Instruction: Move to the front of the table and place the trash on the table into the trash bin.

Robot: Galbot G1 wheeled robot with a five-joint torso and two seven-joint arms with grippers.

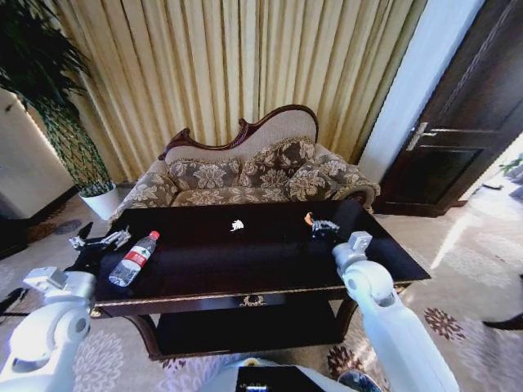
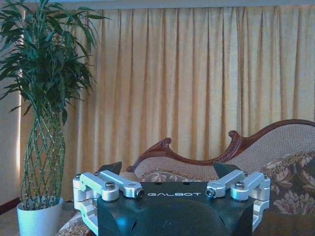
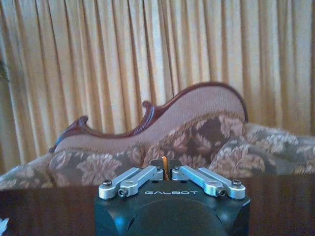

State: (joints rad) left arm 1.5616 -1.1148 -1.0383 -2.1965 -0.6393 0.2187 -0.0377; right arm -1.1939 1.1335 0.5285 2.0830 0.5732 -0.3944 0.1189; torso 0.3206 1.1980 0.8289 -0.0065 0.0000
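A dark glossy table stands before a patterned sofa. The right gripper is pinched shut on a small orange scrap at the table's far right. The left gripper, fingers spread wide, hovers beside a clear plastic bottle lying at the table's left. A white crumpled scrap lies mid-table.

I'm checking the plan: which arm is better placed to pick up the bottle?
Probably the left. The left gripper is open beside the bottle at the table's left end; the right gripper is shut on the orange scrap.
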